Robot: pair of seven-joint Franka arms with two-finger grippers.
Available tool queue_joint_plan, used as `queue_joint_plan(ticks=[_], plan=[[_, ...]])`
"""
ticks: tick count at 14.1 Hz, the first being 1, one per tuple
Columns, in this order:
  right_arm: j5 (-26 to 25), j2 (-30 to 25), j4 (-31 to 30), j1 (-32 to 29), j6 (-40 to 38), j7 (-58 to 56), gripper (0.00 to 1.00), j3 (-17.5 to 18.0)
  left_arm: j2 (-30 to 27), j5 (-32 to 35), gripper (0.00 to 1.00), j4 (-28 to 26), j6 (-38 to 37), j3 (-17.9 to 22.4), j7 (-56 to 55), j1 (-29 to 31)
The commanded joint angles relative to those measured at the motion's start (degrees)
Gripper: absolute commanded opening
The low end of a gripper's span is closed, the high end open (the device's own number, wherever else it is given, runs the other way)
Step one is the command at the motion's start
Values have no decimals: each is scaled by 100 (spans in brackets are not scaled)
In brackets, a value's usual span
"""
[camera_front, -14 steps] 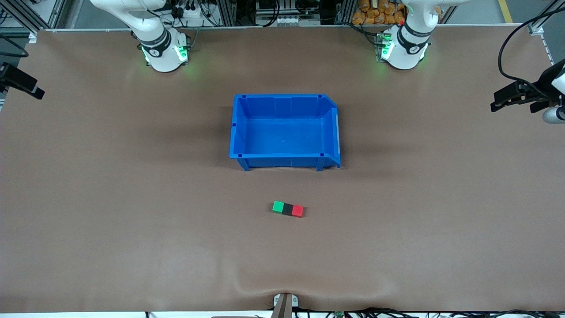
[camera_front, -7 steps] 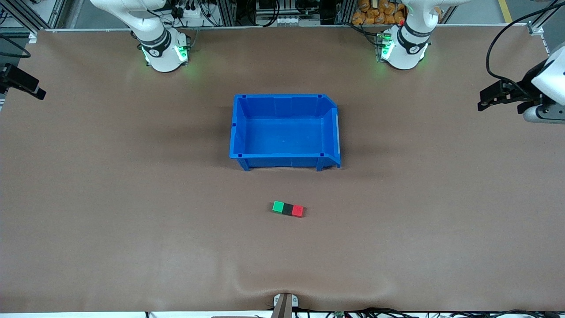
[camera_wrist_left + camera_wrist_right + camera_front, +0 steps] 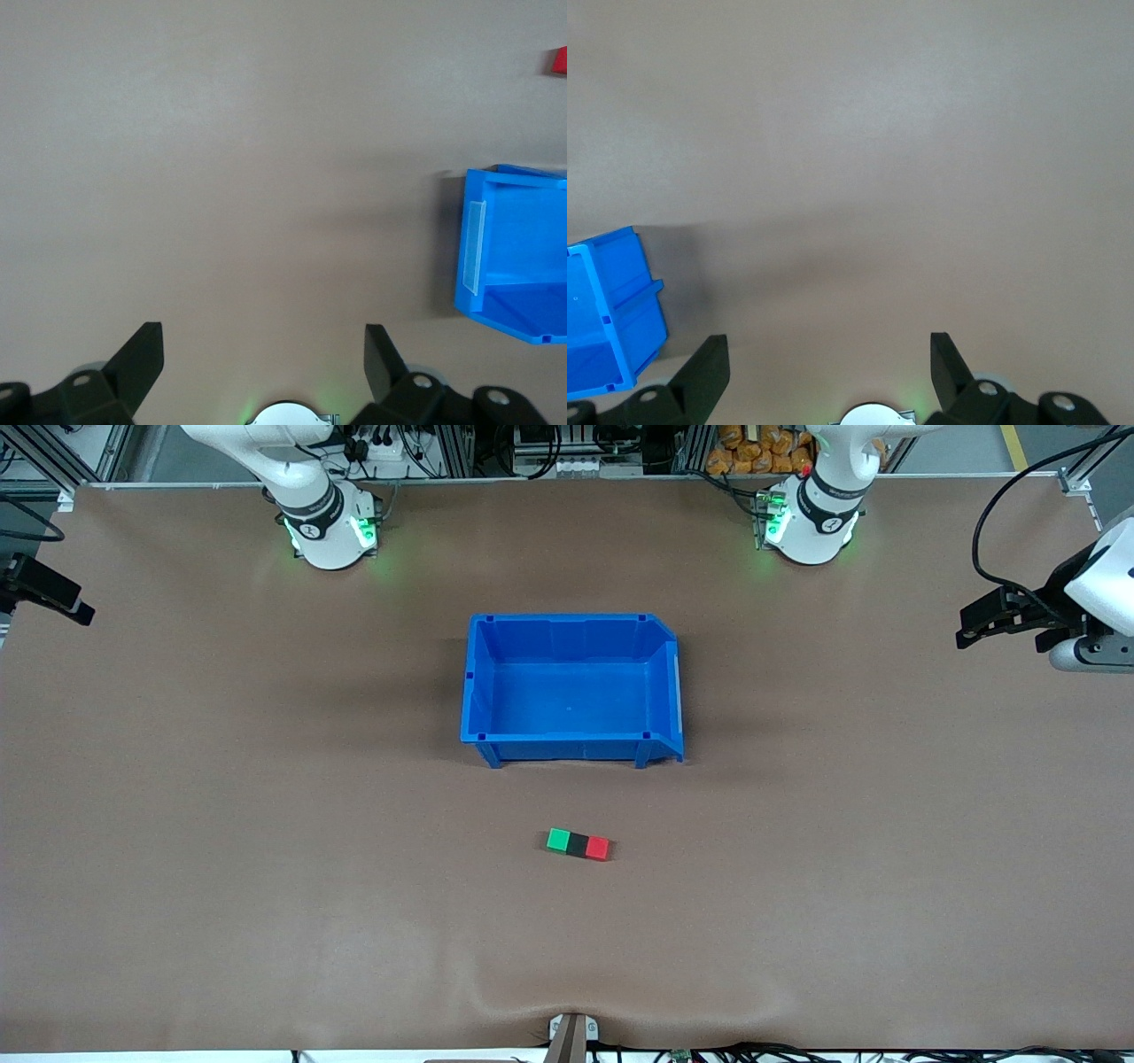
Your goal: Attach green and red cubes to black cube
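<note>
Cubes sit joined in one row on the desk: green cube [image 3: 558, 840], black cube [image 3: 578, 844], red cube [image 3: 598, 848], touching, well apart from both claws. The joining looks done. Left claw [image 3: 979, 622] and right claw [image 3: 62, 598] hang spread and empty over opposite desk ends; nothing calls for another grasp.

green cube [image 3: 558, 840], black cube [image 3: 578, 844], red cube [image 3: 598, 848] apparently joined in a row
</note>
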Motion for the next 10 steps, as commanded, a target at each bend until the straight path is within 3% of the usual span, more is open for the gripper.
queue_joint_plan(ticks=[1, 10], plan=[[-71, -151, -141, 48, 26, -48, 100, 21, -25, -35, 100, 33, -16, -24, -53, 46], [-89, -142, -97, 101, 35, -48, 100, -23, -34, -71, 100, 42, -16, -24, -62, 38]])
